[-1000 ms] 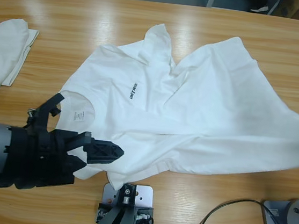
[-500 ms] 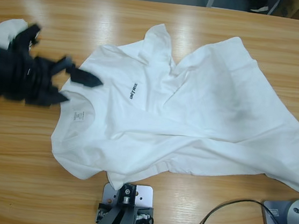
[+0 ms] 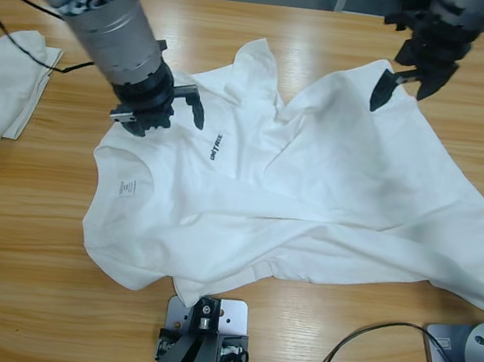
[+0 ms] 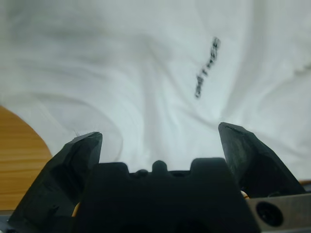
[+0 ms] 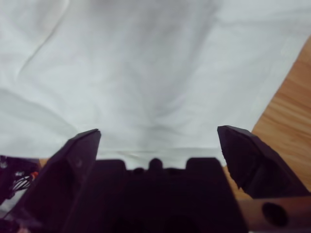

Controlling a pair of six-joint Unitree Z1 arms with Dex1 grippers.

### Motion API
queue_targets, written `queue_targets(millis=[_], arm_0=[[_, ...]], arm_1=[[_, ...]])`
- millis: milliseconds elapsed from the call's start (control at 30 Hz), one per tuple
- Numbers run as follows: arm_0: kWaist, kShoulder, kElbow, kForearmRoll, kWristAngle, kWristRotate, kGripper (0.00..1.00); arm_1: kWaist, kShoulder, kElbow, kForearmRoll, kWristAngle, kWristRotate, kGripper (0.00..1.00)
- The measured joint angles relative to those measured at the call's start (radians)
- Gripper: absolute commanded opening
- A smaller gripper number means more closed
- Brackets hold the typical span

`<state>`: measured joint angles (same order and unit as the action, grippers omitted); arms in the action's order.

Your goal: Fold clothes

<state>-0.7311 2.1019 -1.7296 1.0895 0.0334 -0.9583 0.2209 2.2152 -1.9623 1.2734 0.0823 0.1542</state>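
claws [image 3: 173, 112] newly over shirt [image 3: 310, 197]

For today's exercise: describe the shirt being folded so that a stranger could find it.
On the wooden table, look mid-table for the spread-out white shirt. Unlike the folded white shirt at the table's left edge, it lies open, crumpled, with small black chest lettering.

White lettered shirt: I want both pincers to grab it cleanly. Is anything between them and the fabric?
Nothing visible. The left pincer and right pincer, both open, hang over the white shirt with only bare cloth beneath.
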Motion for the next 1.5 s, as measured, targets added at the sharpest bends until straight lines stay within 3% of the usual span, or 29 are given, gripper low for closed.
queue_targets(millis=[200, 500, 933, 1500], arm_0=[[0.091, 0.111, -0.082, 0.032, -0.036, 0.001, 0.945], [0.105, 0.282, -0.324, 0.154, -0.074, -0.017, 0.945], [0.196, 0.401, -0.509, 0.232, -0.076, -0.088, 0.954], [0.295, 0.467, -0.734, 0.256, -0.076, -0.125, 0.954]], arm_1=[[-0.053, 0.210, -0.249, 0.107, -0.001, 0.003, 0.982], [-0.054, 0.407, -0.498, 0.117, -0.046, 0.024, 0.982], [-0.097, 0.490, -0.664, 0.120, -0.087, 0.106, 0.977], [-0.223, 0.506, -0.691, 0.121, -0.068, 0.205, 0.959]])
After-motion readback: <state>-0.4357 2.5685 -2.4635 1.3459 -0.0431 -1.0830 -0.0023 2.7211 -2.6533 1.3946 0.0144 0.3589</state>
